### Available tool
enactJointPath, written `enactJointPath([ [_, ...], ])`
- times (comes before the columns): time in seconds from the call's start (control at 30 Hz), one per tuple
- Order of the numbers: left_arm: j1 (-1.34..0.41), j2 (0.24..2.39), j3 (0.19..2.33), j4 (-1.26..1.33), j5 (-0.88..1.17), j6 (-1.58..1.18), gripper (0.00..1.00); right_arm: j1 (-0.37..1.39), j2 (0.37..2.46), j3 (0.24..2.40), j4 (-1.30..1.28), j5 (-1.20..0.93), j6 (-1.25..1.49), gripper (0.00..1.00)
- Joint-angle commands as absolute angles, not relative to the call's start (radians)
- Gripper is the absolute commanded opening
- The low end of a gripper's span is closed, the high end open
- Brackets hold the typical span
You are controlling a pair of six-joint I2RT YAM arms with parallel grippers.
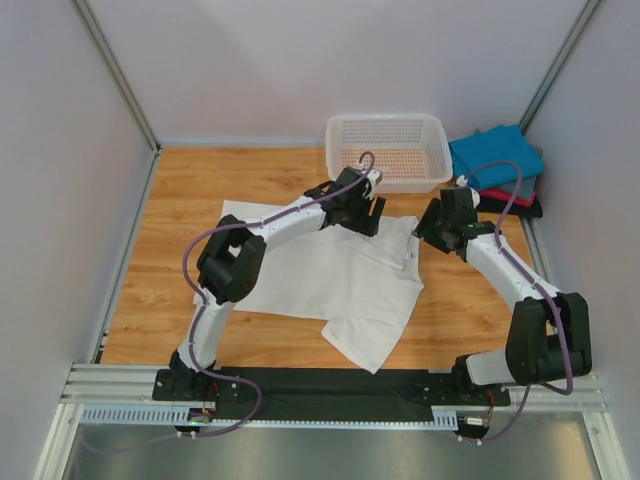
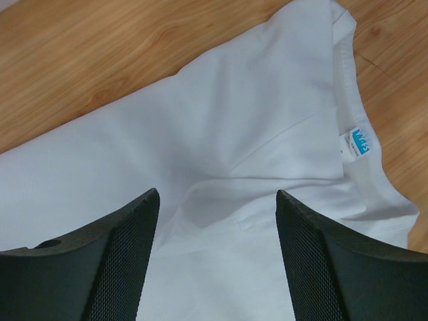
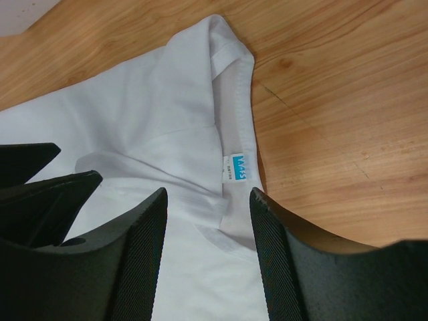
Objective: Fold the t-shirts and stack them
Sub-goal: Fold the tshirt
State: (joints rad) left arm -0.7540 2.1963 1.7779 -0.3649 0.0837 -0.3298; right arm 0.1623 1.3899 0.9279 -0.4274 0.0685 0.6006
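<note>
Evidently the left claw (image 2: pixel 217 194) and right claw (image 3: pixel 208 192) gape, seemingly empty, over the white t-shirt (image 1: pixel 330 275), basket (image 1: pixel 385 118) just beyond.

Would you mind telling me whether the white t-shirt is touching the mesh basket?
Apart. The top external view shows a strip of bare wooden table between the white t-shirt and the basket, just right of the left arm.

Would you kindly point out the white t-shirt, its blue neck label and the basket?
white t-shirt (image 1: pixel 330 275), top view, middle of its body.
blue neck label (image 3: pixel 240 166), right wrist view, centre of the label.
basket (image 1: pixel 388 118), top view, its far rim.
</note>
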Motion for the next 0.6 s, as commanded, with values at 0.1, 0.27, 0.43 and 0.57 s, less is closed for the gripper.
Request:
enactJointPath([
  [0.1, -0.762, 2.221, 1.806, -0.373, 0.138, -0.298, 0.76, 0.161, 1.399, 0.927, -0.371, 0.015, 0.589, 0.54],
  [0.27, -0.762, 2.194, 1.767, -0.365, 0.167, -0.295, 0.74, 0.161, 1.397, 0.923, -0.385, 0.032, 0.591, 0.54],
  [0.43, -0.762, 2.18, 1.746, -0.382, 0.17, -0.285, 0.7, 0.161, 1.408, 0.914, -0.387, 0.026, 0.595, 0.54],
  [0.57, -0.762, 2.149, 1.701, -0.374, 0.173, -0.278, 0.63, 0.161, 1.41, 0.907, -0.382, 0.028, 0.601, 0.53],
])
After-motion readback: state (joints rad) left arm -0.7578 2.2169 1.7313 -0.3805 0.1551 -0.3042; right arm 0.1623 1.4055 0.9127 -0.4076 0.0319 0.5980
